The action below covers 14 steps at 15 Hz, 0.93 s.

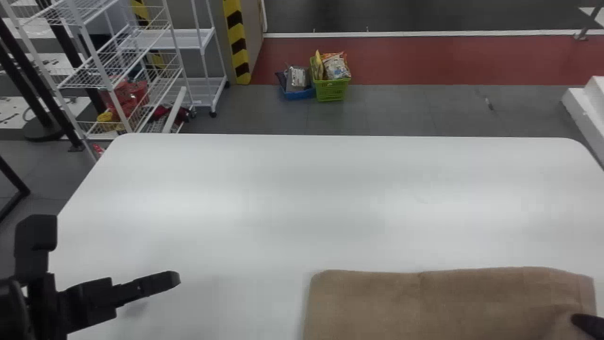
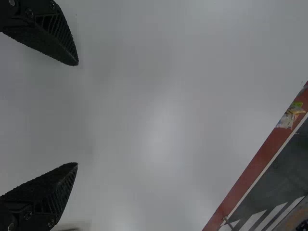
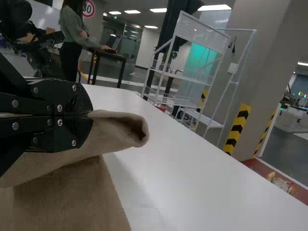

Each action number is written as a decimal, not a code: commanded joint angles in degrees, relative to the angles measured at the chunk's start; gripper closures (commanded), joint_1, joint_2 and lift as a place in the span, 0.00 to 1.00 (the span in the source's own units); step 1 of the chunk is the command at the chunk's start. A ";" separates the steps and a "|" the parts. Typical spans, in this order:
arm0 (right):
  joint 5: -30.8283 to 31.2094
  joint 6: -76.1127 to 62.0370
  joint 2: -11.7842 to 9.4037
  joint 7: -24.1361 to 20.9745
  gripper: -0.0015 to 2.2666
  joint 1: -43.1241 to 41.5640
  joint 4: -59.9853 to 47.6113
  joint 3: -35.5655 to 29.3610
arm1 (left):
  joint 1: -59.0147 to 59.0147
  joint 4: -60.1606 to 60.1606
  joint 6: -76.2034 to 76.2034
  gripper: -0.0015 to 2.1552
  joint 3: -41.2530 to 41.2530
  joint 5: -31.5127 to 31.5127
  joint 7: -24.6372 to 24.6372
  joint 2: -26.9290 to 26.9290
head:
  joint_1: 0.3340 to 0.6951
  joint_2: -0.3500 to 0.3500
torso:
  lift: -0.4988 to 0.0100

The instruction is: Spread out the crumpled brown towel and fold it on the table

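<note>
The brown towel (image 1: 424, 302) lies spread at the table's near right in the head view, a corner of it pulled up. There my right gripper (image 1: 587, 325) is at that corner, by the right edge. In the right wrist view my right gripper (image 3: 91, 115) is shut on the towel (image 3: 67, 192), and a rolled fold pokes out past the fingertips. My left gripper (image 1: 107, 252) stands open over the table's near left, apart from the towel. In the left wrist view the left gripper (image 2: 77, 113) holds nothing between its parted fingers.
The white table (image 1: 283, 203) reaches forward and left of the towel. Beyond its far left corner stands a white wire rack (image 1: 127, 61). A green basket (image 1: 331, 89) and a blue basket (image 1: 298, 94) are on the floor past the far edge.
</note>
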 commanded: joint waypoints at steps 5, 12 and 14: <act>2.19 0.82 0.05 0.93 0.57 -0.51 1.72 1.83 | 0.76 -3.59 0.24 0.03 0.64 0.61 -6.24 -0.32 | 1.00 0.47 | 0.73; 8.78 0.82 1.72 1.10 0.57 -2.71 2.34 5.26 | 10.35 -20.11 0.24 0.04 -7.97 2.81 -7.74 -0.32 | 1.00 0.37 | 0.73; 9.31 0.82 1.99 1.10 0.57 -2.89 2.34 5.70 | 11.22 -20.02 0.24 0.04 -9.99 2.90 -6.59 -0.32 | 1.00 0.32 | 0.73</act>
